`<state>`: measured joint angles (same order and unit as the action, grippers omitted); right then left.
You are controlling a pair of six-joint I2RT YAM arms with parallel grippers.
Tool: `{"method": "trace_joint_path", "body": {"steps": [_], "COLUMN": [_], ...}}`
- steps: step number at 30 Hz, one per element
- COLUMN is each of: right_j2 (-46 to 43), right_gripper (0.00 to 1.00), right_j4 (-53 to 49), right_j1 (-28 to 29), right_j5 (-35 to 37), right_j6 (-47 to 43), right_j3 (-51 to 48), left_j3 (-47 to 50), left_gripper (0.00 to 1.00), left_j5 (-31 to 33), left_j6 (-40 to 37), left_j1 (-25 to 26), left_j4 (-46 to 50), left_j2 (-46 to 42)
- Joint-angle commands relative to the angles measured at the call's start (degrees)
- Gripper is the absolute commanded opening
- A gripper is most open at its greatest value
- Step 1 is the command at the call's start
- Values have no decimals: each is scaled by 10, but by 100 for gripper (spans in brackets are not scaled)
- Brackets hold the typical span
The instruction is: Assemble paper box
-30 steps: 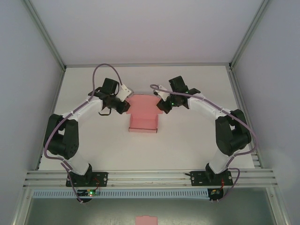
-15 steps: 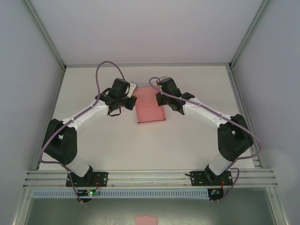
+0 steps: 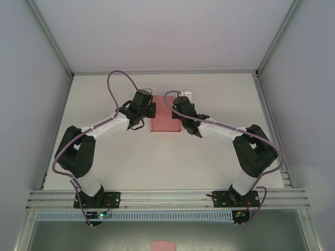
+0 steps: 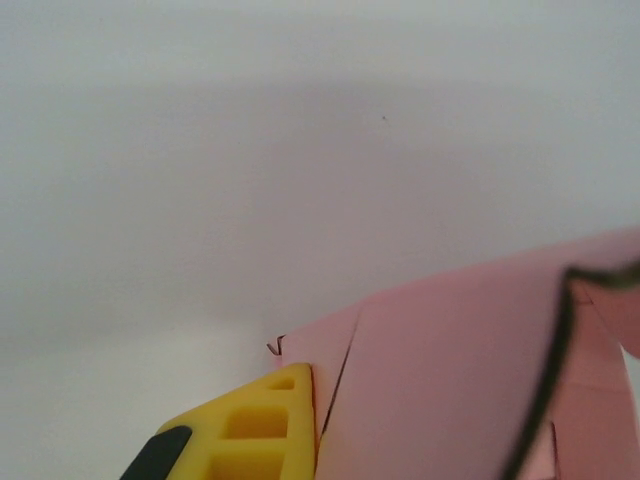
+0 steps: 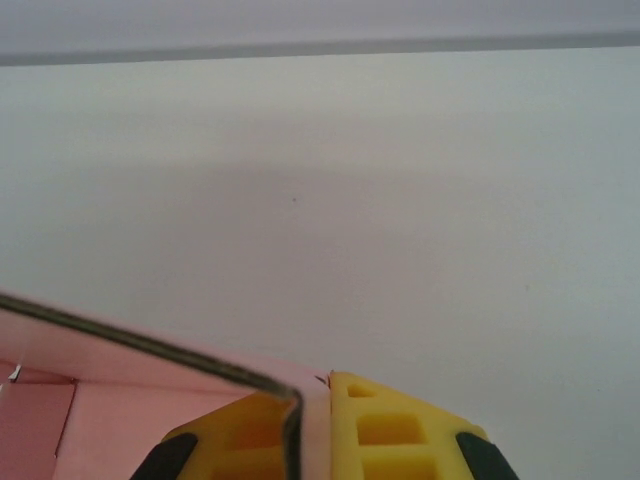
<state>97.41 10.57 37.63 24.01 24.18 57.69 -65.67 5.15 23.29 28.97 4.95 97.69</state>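
The paper box (image 3: 166,120) sits on the table (image 3: 225,99) toward its far side, between the arms. It is thin card, likely light and easily creased, so it is best held near the folds. The left gripper (image 3: 150,111) and right gripper (image 5: 312,405) each pinch a side wall.

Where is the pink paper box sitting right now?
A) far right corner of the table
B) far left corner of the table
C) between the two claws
C: the paper box lies with the left claw at one side and the right claw at the other.
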Motion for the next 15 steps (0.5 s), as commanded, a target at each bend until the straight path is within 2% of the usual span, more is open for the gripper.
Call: {"method": "trace_joint_path", "body": {"steps": [1,6,11,15], "right_j2": [12,8,12,13], "right_gripper": [2,2,2,1], "right_j4": [182,284,351,457], "right_j1": [16,21,44,68], "right_j5": [-30,-36,-11,15], "right_j6": [12,12,-21,-92], "right_j3": [-57,-132,-185,-254], "left_j3": [33,173,248,289], "left_gripper": [0,2,3,7], "left_j5": [-14,6,-27,-31], "left_j6": [61,21,5,-1], "left_j1": [26,48,49,59], "left_j4": [-133,-343,-382,-400], "left_j2": [16,26,6,-8]}}
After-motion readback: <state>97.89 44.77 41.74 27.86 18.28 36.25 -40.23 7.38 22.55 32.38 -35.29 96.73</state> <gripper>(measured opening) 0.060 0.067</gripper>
